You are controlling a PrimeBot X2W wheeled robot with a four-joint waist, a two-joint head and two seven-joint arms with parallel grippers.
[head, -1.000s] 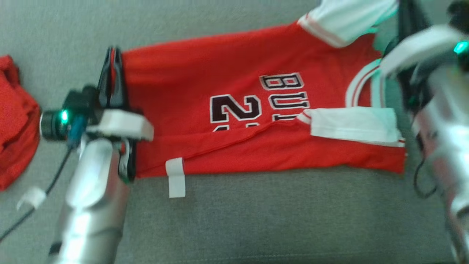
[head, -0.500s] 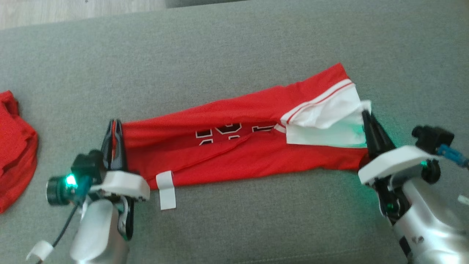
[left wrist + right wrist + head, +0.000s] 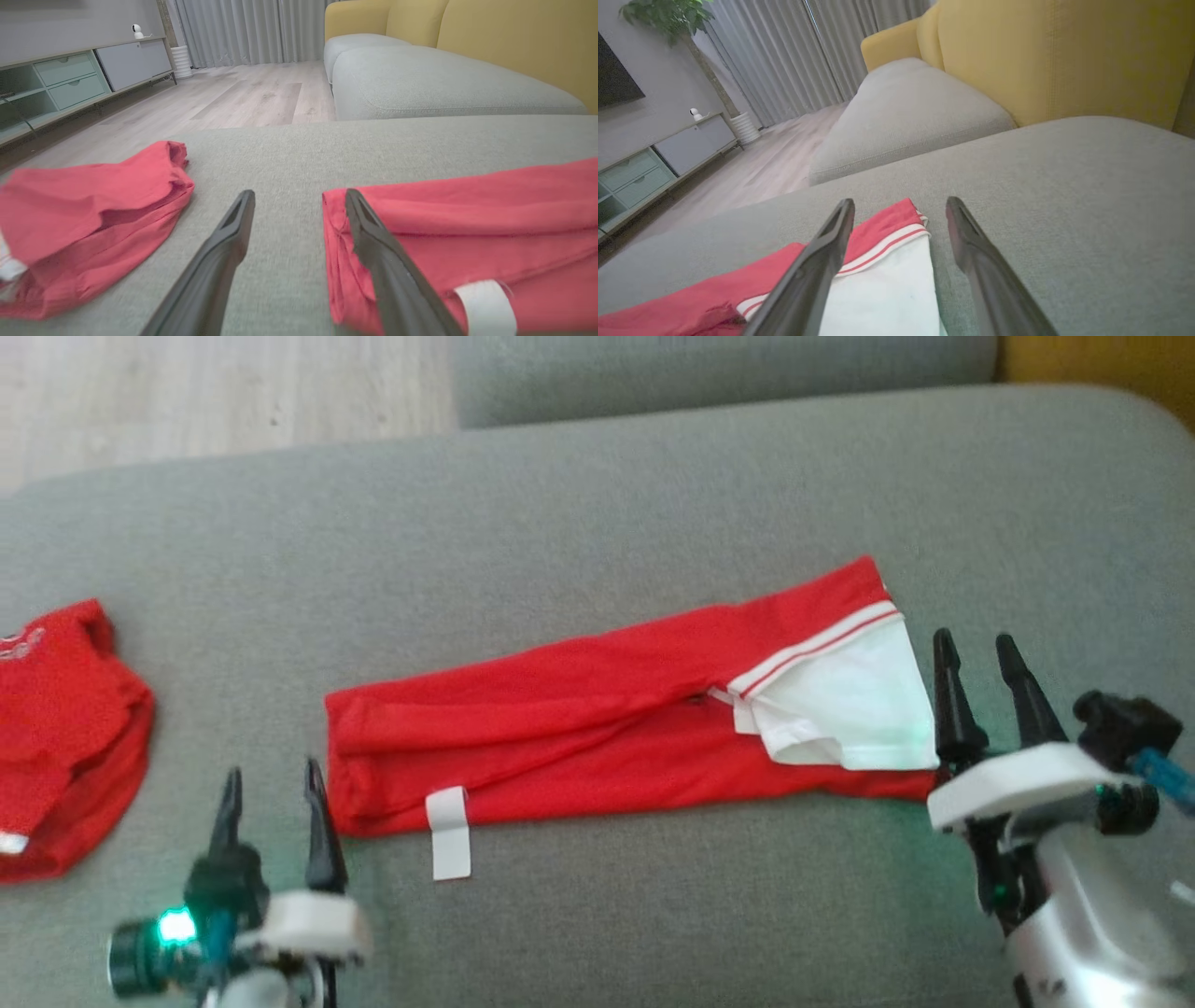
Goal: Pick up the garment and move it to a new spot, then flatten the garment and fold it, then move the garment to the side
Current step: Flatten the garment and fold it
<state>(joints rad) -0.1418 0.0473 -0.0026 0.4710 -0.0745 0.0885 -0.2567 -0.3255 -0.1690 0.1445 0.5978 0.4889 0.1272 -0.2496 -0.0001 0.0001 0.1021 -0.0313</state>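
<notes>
We see the red garment [image 3: 579,747] lying as a long folded strip on the grey cushion [image 3: 597,523], between both grippers. The left gripper [image 3: 272,770] stands wide and empty just beside its left end. The right gripper [image 3: 975,637], also wide and empty, is just beside its white end.

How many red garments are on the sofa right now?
2. The folded jersey lies across the middle of the sofa; a crumpled red garment sits at the far left, partly out of frame, so more could be hidden there.
</notes>
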